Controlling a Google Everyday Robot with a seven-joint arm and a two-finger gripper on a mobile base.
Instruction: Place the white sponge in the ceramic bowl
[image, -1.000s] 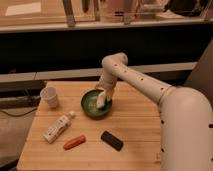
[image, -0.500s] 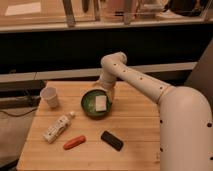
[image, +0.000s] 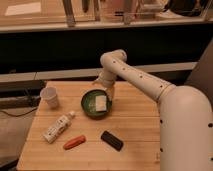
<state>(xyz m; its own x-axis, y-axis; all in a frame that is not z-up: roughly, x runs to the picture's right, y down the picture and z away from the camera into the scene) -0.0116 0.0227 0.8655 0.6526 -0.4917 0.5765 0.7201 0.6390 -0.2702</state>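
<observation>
Near edge first: orange-red stick-shaped item (image: 74, 142) at 7 o'clock from the ceramic bowl (image: 88, 111), black block (image: 112, 140) at 5 o'clock, both lying flat on the wooden table (image: 142, 125), well clear of the bowl. White bottle (image: 58, 127) on its side at 8 o'clock. None of these are in the way.

Mid table: the white sponge (image: 101, 103) lies flat inside the bowl, right of its centre, resting on the green inner surface. Placement looks done; I judge the sponge sits there because it is free of the tool, nothing gripping it.

White paper cup (image: 50, 96) upright at 10 o'clock from the bowl, apart from it.

The gripper (image: 109, 94) hangs just above the bowl's rim at 1 o'clock, pointing down, fingers spread wide with nothing between them. It is close to the sponge but not on it.

The arm (image: 135, 77) reaches in from 3 o'clock, the upper link rising leftward to a bent wrist at the table's far side, then dropping down to the bowl. Likely next: lift clear.
</observation>
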